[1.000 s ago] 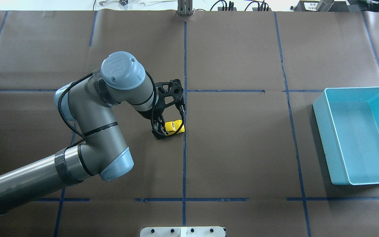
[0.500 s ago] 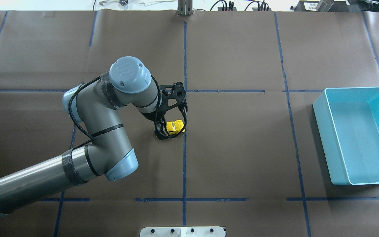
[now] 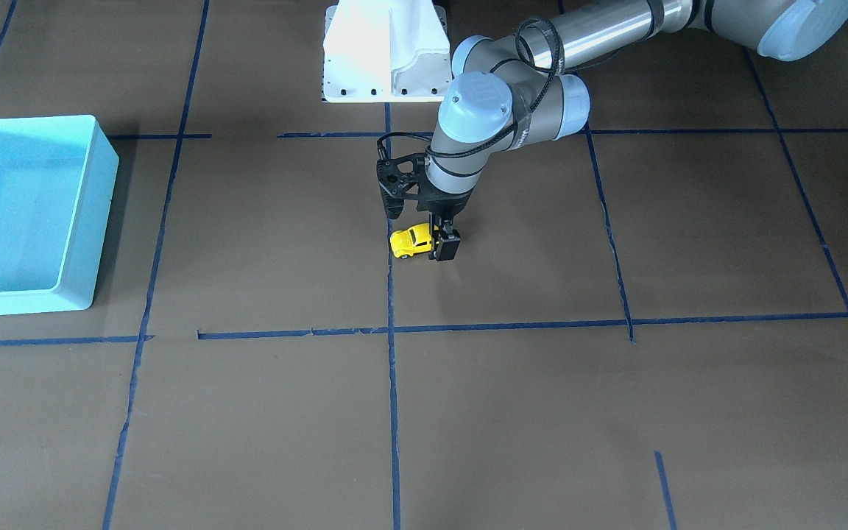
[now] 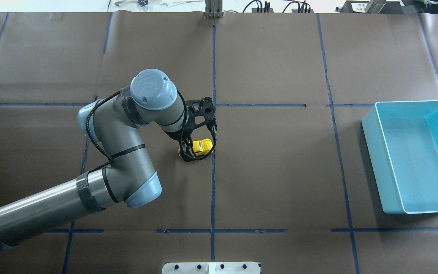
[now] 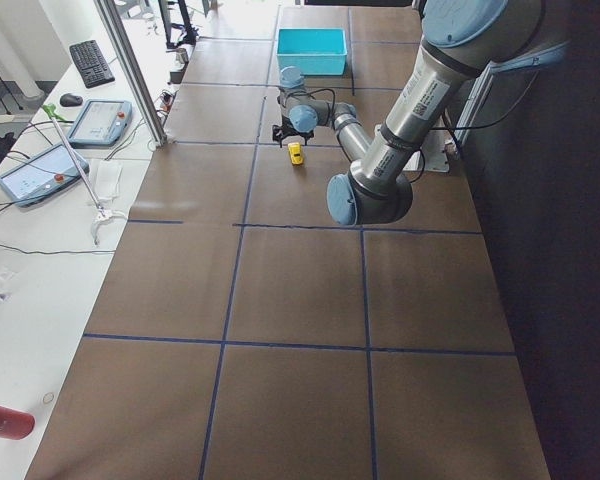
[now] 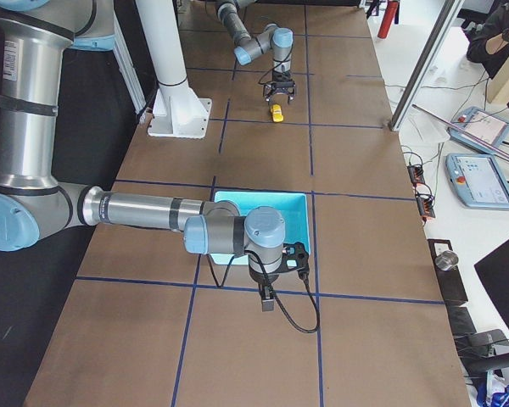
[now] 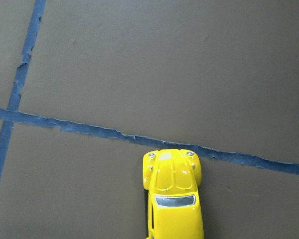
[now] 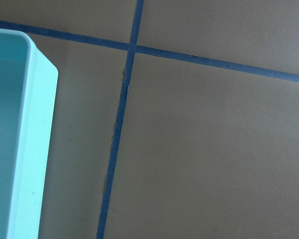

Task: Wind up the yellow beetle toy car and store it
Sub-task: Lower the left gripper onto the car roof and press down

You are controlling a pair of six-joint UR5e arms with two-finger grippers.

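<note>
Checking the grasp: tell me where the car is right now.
Overhead view: the car sits near the middle of the table, just left of the central tape line, at the left gripper, far left of the bin.

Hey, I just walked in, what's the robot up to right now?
The left arm's claw is still above the table, coming down over the yellow beetle toy car, which sits beside a blue tape line. The car is not gripped yet. The turquoise bin stands empty off to the side, with the right arm's claw hanging just beside it.
</note>
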